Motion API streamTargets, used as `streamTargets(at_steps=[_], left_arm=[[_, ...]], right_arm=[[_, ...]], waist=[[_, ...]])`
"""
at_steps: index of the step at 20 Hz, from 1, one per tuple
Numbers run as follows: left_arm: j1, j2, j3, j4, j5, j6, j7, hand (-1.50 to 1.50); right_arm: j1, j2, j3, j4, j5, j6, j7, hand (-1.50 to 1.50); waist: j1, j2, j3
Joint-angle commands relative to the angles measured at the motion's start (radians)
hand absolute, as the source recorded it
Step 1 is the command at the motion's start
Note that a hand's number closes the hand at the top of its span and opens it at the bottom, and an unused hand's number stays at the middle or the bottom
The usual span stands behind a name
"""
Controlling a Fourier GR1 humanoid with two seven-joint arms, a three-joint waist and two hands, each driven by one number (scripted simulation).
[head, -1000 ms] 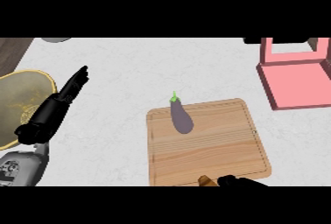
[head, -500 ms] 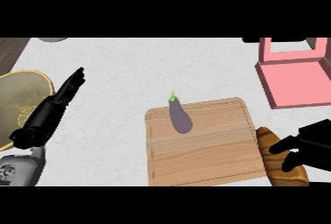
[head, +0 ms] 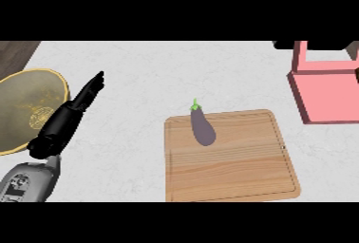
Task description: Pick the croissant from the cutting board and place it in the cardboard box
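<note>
A wooden cutting board (head: 231, 171) lies on the pale surface (head: 175, 71), with only a purple eggplant (head: 203, 128) on its upper left part. The croissant cannot be seen in this view. The pink box (head: 333, 97) sits well apart at the right edge, a dark shape behind it, perhaps another object. The left hand (head: 73, 111) rests at the left beside a yellow plate (head: 28, 109), its fingers (head: 95, 83) straight and holding nothing.

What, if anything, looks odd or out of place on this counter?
The cutting board holds only a purple eggplant, lying near its top-left corner with the green stem over the edge; no croissant shows anywhere. The box at the right edge is pink. The left hand rests open at the edge of a golden plate.
</note>
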Motion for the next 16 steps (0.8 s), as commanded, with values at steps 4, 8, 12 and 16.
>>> streamTargets(at_steps=[4, 8, 12, 16], left_arm=[[-0.113, 0.005, 0.032, 0.051, 0.026, -0.042, 0.038, 0.0], [-0.077, -0.001, 0.012, 0.011, 0.018, -0.048, 0.037, 0.0], [-0.082, -0.027, -0.008, 0.042, -0.017, -0.026, 0.019, 0.0], [-0.086, -0.025, -0.005, 0.005, -0.01, -0.034, 0.03, 0.0]], right_arm=[[-0.217, -0.084, 0.116, 0.362, 0.218, 0.052, -0.118, 1.5], [-0.271, -0.091, 0.228, 0.501, 0.354, 0.082, -0.19, 1.5], [-0.362, -0.122, 0.28, 0.683, 0.455, 0.089, -0.34, 1.5], [-0.429, -0.098, 0.356, 0.828, 0.572, 0.044, -0.335, 1.5]], waist=[[0.025, 0.009, 0.0], [0.043, 0.01, 0.0], [0.046, 0.015, 0.001], [0.066, 0.018, 0.002]])
